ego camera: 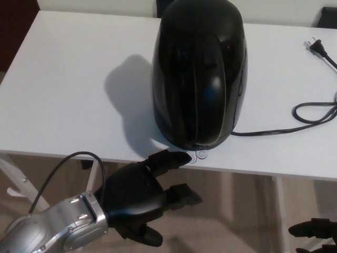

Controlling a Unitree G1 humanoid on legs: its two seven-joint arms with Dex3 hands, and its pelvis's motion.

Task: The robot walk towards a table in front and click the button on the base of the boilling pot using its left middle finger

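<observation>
We hold our left hand [138, 197] empty with fingers spread, its upper finger [169, 158] reaching over the worktop [63, 89] edge toward the button [200, 155], which sits at the black boiling pot's [199, 74] near base.

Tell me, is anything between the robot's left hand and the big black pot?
Only a thin strip of bare white table near the small clear button separates the left hand from the pot, seen in the head view.

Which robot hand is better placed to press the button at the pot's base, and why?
Left. The left robot hand has a fingertip beside the button at the table edge; the right robot hand hangs low, far off.
</observation>
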